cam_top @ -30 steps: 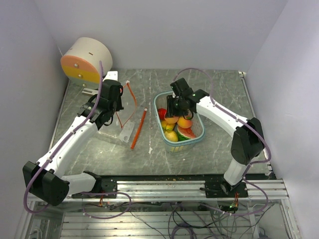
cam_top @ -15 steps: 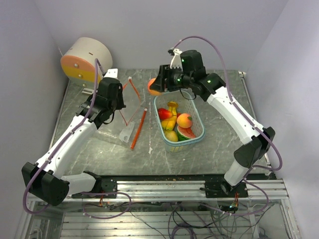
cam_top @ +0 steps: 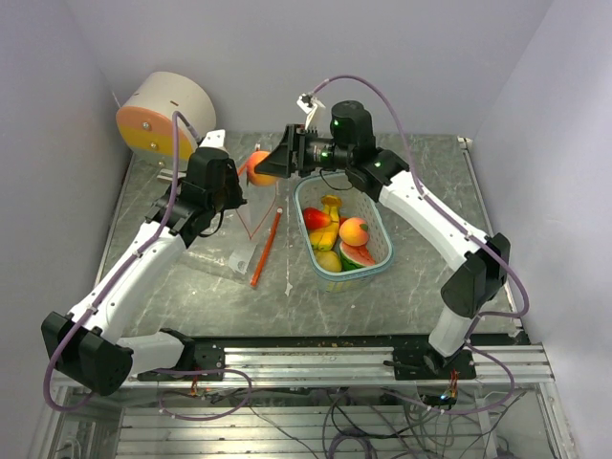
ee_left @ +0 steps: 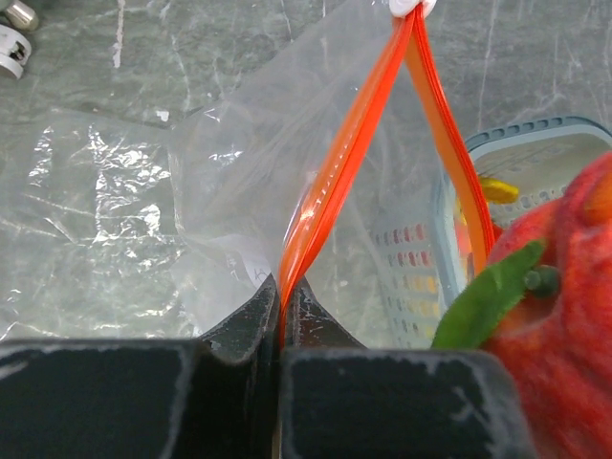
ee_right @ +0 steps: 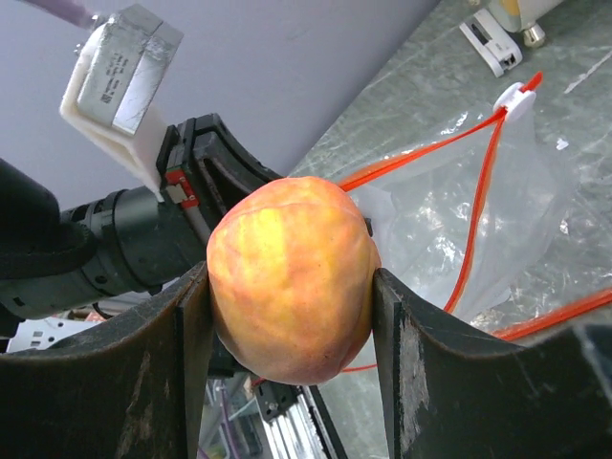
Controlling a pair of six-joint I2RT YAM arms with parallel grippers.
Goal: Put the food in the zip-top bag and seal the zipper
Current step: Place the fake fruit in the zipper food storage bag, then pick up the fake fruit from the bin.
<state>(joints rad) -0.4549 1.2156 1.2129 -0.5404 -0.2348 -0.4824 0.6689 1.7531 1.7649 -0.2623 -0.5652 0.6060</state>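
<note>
My right gripper (cam_top: 268, 166) is shut on an orange-pink peach (cam_top: 256, 165), held in the air just above the bag's open mouth; the peach fills the right wrist view (ee_right: 292, 279) and shows at the right edge of the left wrist view (ee_left: 564, 316). My left gripper (cam_top: 232, 196) is shut on the orange zipper rim (ee_left: 325, 191) of the clear zip-top bag (cam_top: 244, 234), holding the mouth up and open. The rest of the food, a second peach (cam_top: 354, 230), a red piece (cam_top: 314, 218), a banana (cam_top: 330, 206) and a watermelon slice (cam_top: 358, 254), lies in the pale blue basket (cam_top: 381, 263).
A round cream and orange drum (cam_top: 164, 115) stands at the back left. A small white fitting (cam_top: 212, 142) lies behind the left gripper. The metal rail (cam_top: 316, 359) runs along the near edge. Walls close in on both sides.
My right gripper lifted a peach out of the basket and carried it left to the bag's mouth. My left gripper raised the bag's rim a little.
</note>
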